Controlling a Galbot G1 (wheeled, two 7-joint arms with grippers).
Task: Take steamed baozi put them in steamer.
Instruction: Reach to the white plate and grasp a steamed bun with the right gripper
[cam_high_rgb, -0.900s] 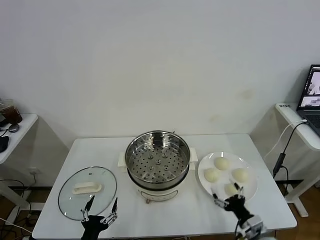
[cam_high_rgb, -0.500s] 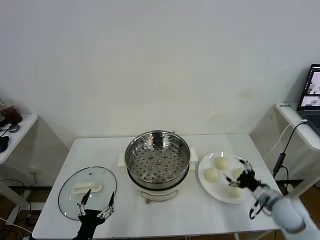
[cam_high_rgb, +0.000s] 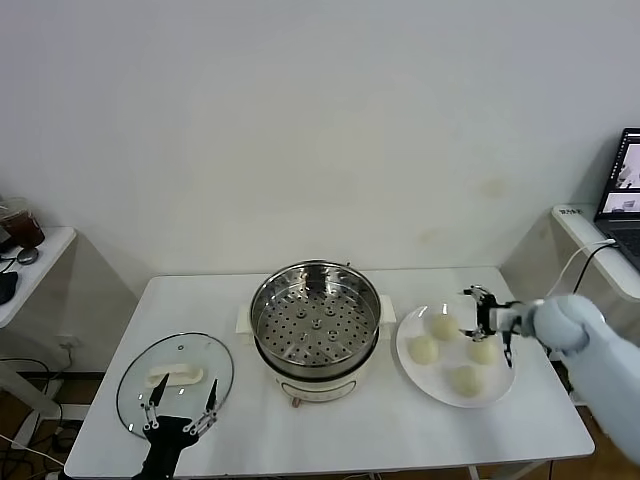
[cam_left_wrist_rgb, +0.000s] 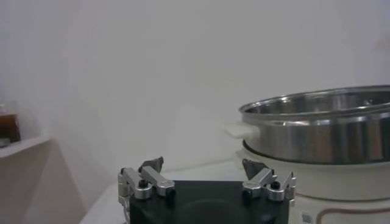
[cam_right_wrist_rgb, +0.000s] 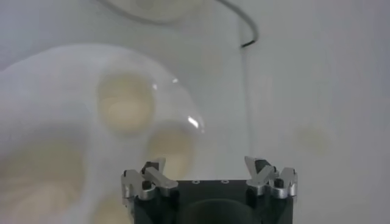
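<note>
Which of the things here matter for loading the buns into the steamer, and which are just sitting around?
Part of the job:
four steamed baozi
steamer
plate holding the buns
right claw, open above the plate

Just lying about:
glass lid
left claw, open, idle by the lid
laptop

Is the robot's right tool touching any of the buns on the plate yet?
Apart. The right wrist view shows the right tool open, above the steamed baozi on the plate, with nothing between its fingers.
</note>
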